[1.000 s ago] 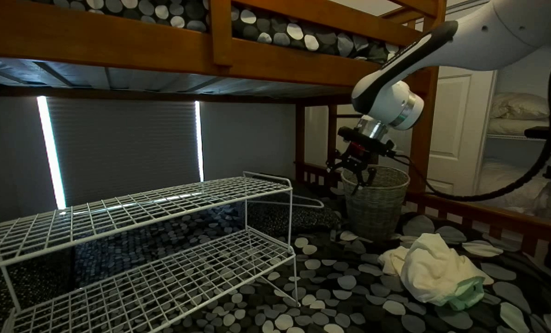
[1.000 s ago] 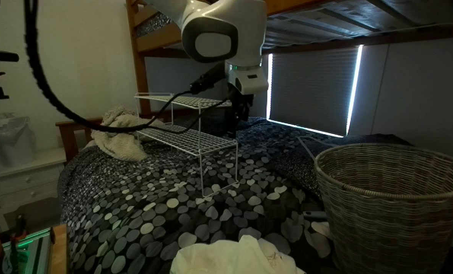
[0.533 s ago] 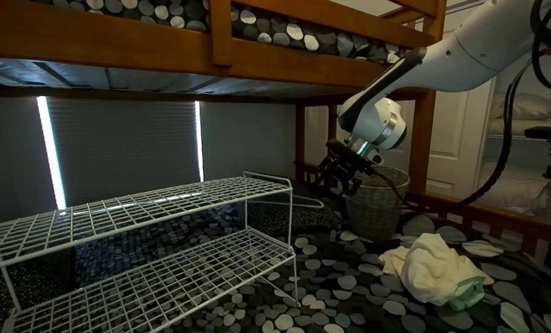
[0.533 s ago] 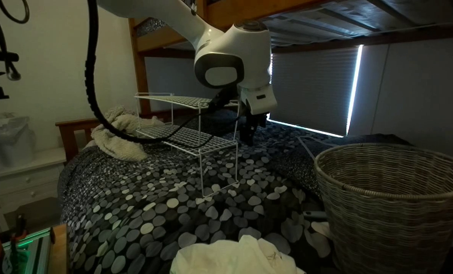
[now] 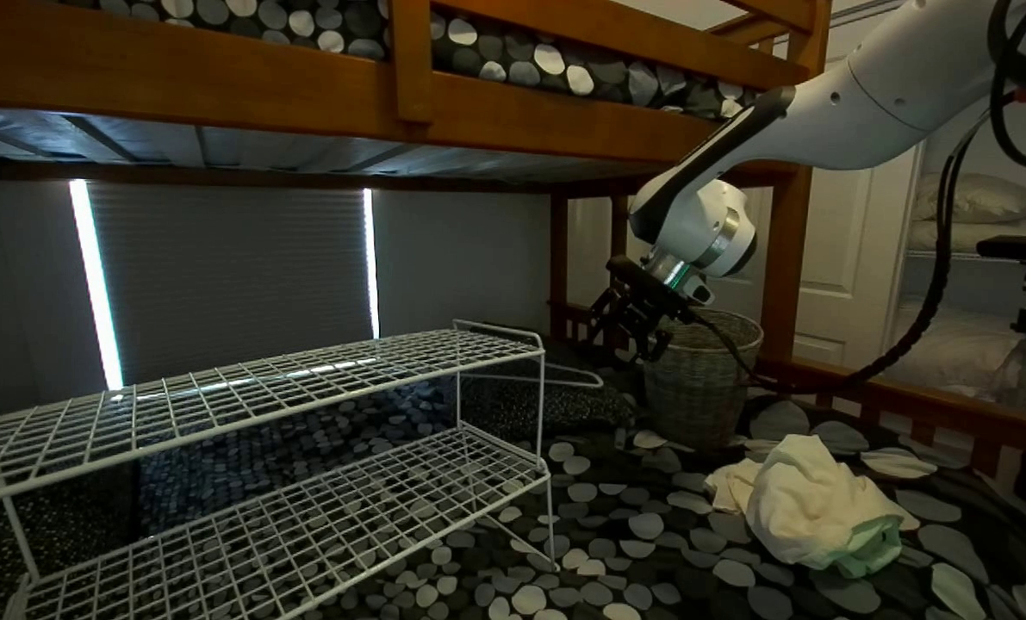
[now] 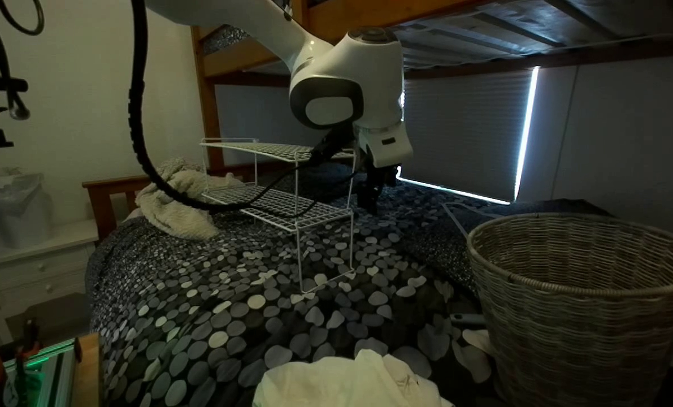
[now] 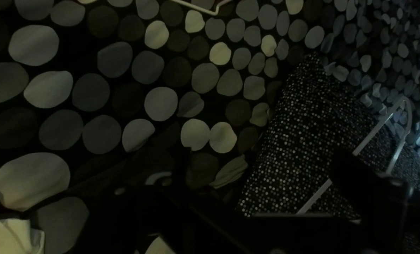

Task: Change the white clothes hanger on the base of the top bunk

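Note:
The thin white clothes hanger (image 5: 600,379) lies on a dark dotted pillow behind the wire rack, between rack and basket. It also shows beside the basket in an exterior view (image 6: 454,219) and at the right of the wrist view (image 7: 372,134), partly hidden by a finger. My gripper (image 5: 623,340) is open and empty, tilted down above the pillow; it is dark in the wrist view (image 7: 259,158), its fingers spread, one overlapping the hanger in the picture. It also shows in an exterior view (image 6: 370,198). The brown base of the top bunk (image 5: 263,86) runs overhead.
A two-tier white wire rack (image 5: 289,379) stands on the bed. A wicker basket (image 6: 579,316) stands close to the gripper and hanger. A cream cloth (image 5: 814,508) lies in front of the basket. A wooden post (image 5: 792,258) rises behind the arm.
Since one second ago the arm has lowered and moved away from the basket, toward the rack and pillow. Over the last half second it is almost still. The hanger has not moved.

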`<control>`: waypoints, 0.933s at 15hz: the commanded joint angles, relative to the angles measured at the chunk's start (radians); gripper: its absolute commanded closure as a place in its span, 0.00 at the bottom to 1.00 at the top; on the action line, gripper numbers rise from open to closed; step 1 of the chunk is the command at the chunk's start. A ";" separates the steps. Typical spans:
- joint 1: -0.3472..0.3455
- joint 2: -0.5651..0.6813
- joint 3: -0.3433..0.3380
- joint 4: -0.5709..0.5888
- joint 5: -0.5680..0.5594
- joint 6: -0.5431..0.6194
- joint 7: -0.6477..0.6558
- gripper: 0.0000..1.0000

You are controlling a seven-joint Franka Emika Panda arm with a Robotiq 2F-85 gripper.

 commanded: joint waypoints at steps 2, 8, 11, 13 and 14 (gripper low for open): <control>0.041 0.092 -0.008 0.043 -0.003 0.179 0.212 0.00; 0.124 0.281 -0.040 0.123 -0.015 0.495 0.522 0.00; 0.179 0.367 -0.095 0.196 -0.040 0.553 0.627 0.00; 0.212 0.432 -0.148 0.273 -0.059 0.554 0.681 0.00; 0.219 0.467 -0.170 0.322 -0.067 0.541 0.699 0.00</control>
